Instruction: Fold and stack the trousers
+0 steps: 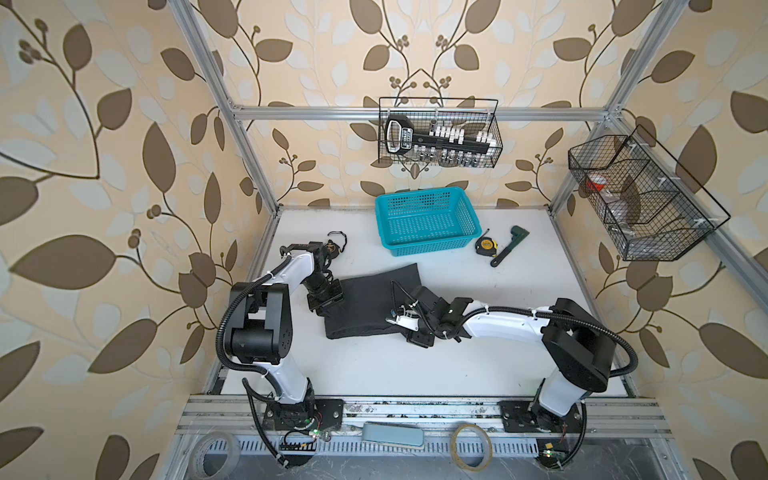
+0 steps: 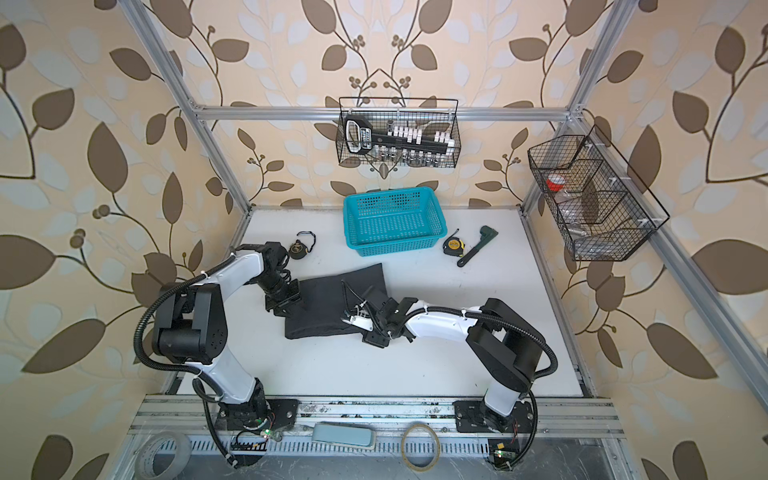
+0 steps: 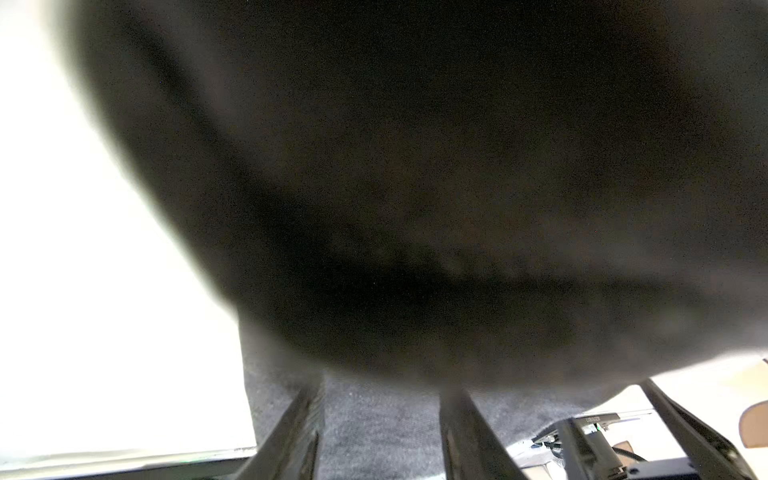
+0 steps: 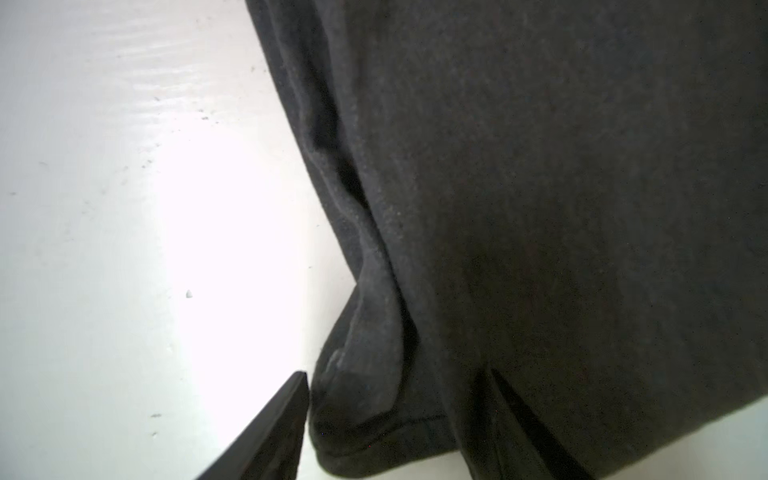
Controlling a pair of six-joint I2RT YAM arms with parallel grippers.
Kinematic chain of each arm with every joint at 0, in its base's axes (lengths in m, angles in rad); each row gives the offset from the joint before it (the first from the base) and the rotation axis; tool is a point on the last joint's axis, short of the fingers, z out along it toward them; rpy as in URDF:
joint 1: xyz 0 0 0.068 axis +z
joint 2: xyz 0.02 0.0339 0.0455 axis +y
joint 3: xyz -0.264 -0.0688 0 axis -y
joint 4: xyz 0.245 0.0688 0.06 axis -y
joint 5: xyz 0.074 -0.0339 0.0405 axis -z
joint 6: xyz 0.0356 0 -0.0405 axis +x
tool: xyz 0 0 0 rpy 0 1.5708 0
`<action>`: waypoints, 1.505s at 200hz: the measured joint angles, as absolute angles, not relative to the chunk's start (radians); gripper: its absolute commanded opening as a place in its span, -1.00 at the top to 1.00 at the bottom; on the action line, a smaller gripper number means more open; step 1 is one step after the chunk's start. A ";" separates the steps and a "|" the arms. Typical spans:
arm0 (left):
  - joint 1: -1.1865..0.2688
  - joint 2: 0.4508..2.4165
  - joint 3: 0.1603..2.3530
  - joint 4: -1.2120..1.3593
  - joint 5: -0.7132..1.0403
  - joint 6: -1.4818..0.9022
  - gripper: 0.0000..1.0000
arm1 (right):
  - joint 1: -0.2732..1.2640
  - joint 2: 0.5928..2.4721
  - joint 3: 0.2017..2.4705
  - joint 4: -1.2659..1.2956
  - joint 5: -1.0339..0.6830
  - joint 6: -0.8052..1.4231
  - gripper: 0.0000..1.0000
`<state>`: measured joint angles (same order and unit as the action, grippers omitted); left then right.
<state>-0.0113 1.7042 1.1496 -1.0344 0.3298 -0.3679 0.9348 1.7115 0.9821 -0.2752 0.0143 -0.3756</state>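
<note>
I see the trousers (image 1: 365,301) (image 2: 328,301) in both top views lying near the middle of the white desk (image 1: 415,370). They are folded into a dark, roughly rectangular bundle that runs at a slant, with its far corner pointing toward the teal basket (image 1: 432,249). The bundle and the basket stay apart.

My left gripper (image 1: 332,307) sits at the bundle's left edge. In the left wrist view (image 3: 382,388) its jaws are about half closed, and grey cloth fills the whole gap between the two fingers (image 3: 291,428). They look clamped on a thick fold. More cloth bulges up close to the lens, dark and blurred.

My right gripper (image 1: 395,322) sits at the near right edge of the bundle. In the right wrist view (image 4: 397,374) its jaws stand wide. One finger (image 4: 270,436) is over bare desk just beside a rounded corner of the cloth, and the other lies against the dark fabric. The corner sits between them, but I see no pinch on it.

Right of the basket, a yellow and black tape measure (image 1: 486,246) lies beside a dark green tool (image 1: 509,245). A small round black item with a loop (image 1: 334,245) lies behind the left arm.
</note>
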 measured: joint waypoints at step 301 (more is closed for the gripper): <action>-0.011 1.709 1.122 -1.014 0.333 -0.339 0.13 | 0.939 1.746 1.105 -0.363 0.254 -0.524 0.27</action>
